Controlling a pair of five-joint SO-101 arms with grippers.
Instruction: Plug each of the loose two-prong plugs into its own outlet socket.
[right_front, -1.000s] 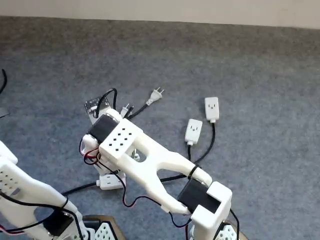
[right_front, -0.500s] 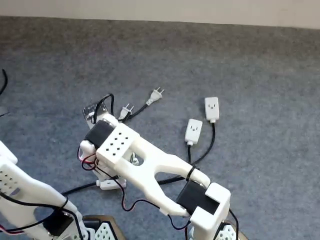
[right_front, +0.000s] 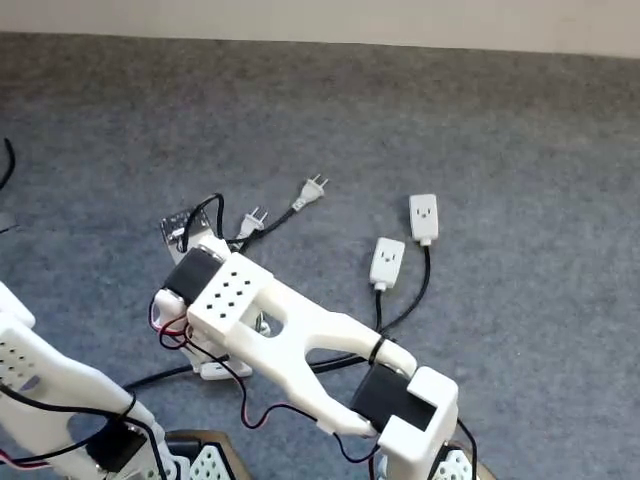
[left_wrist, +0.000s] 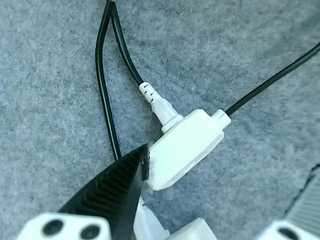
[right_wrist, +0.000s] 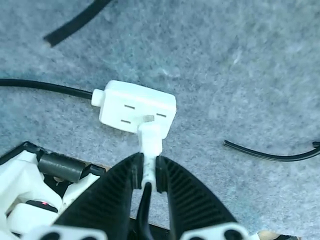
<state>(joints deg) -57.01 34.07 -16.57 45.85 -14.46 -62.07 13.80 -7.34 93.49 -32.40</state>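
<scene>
White two-prong plug (right_wrist: 150, 140), pinched in the right gripper (right_wrist: 146, 167), meets a white plastic outlet block (right_wrist: 136, 106) on grey carpet (right_front: 520, 130), not yet seated, I'd say. Two loose plugs (right_front: 254, 220) and two empty sockets (right_front: 387, 262) wait. The left gripper (left_wrist: 142, 167) stands fully open.

The outlet sockets (right_front: 424, 218), each plug (right_front: 312, 190) and the arms (right_front: 300, 330) are white, the cords (right_wrist: 50, 87) black, the carpet (right_front: 520, 150) mottled grey, the fingers (right_wrist: 116, 195) black and ribbed.

an arm (right_front: 300, 330) hides most of one socket (right_front: 212, 371).
</scene>
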